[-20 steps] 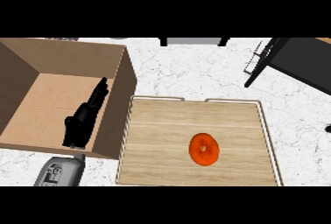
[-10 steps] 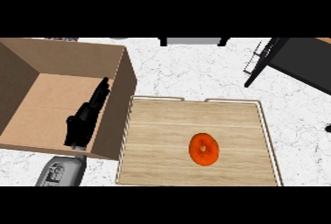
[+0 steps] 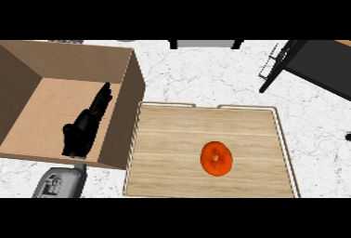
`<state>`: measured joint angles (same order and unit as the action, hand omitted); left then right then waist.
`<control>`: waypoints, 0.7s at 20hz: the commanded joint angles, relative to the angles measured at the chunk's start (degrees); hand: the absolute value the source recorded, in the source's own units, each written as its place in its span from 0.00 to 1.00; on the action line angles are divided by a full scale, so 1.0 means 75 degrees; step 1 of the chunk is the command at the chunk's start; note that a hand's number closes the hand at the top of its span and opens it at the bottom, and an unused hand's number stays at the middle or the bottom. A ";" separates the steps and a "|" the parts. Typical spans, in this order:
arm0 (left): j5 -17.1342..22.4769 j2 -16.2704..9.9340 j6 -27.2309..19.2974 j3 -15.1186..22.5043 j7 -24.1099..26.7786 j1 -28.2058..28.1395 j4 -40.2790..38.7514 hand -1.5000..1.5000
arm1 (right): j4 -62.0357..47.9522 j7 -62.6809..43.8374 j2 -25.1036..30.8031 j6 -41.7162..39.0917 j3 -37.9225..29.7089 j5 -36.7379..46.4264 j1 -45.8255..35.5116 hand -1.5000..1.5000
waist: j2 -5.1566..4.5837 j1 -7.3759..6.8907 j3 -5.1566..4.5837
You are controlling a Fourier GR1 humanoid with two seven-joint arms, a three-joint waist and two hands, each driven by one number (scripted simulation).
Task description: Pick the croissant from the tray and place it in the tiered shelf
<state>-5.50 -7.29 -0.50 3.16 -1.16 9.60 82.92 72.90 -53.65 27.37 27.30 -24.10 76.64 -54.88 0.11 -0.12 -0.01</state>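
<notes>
An orange, ring-shaped pastry, the croissant [image 3: 217, 158], lies on the wooden tray [image 3: 171, 139], right of the tray's middle and toward its near edge. My left hand [image 3: 86, 126] stands at the left of the tray, fingers straight and pointing away, in front of the cardboard box's right wall. It touches nothing on the tray. A black tiered shelf [image 3: 312, 65] shows at the upper right corner, only partly in view. My right hand does not show.
A large open cardboard box [image 3: 48, 102] fills the left side, beside the tray. A grey forearm [image 3: 58, 182] enters at the lower left. White marble counter [image 3: 205, 79] lies between tray and shelf. A small dark object [image 3: 347, 136] sits at the right edge.
</notes>
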 commanded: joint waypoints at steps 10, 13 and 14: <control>-0.0024 0.0064 -0.0003 -0.0088 -0.0028 0.0113 -0.0214 0.50 | 0.3034 -0.1612 0.0446 -0.0777 -0.1017 0.0445 -0.0142 0.00 | 0.0051 0.0167 -0.0008; 0.0007 0.0019 -0.0064 -0.0146 -0.0041 -0.0239 0.0125 0.50 | 0.4022 -0.1952 0.0415 -0.2039 -0.1526 0.0022 0.0275 0.00 | 0.0114 0.0241 -0.0005; -0.0021 0.0041 -0.0143 -0.0221 -0.0120 0.0089 -0.0080 0.50 | 0.4202 -0.1939 0.0569 -0.2681 -0.1637 -0.0236 0.0242 0.00 | 0.0128 0.0362 -0.0007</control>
<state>-5.85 -6.70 -1.20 2.41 -1.05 9.10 82.28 96.84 -61.17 30.71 19.26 -33.63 76.61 -53.99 0.70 1.43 -0.05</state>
